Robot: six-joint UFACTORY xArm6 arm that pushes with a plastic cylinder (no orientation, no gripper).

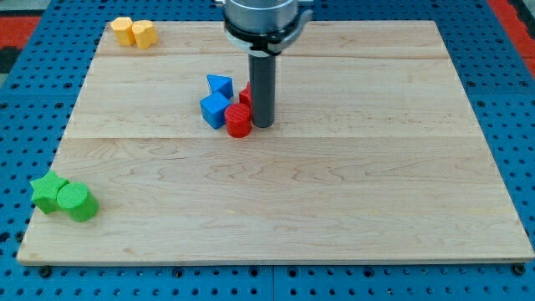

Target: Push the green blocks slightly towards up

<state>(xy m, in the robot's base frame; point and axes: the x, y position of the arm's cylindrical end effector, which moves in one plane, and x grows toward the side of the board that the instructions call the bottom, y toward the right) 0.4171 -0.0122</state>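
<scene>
Two green blocks lie at the board's lower left: a green star [48, 191] and a green cylinder [78, 202], touching each other. My tip [262, 125] is near the board's middle, right beside a red cylinder [238, 120], far to the right of and above the green blocks. The rod hides part of another red block [246, 94] behind it.
A blue cube [215, 109] and a blue triangular block [221, 85] sit just left of the red blocks. Two yellow blocks [134, 33] lie at the board's upper left corner. The wooden board [351, 192] rests on a blue pegboard.
</scene>
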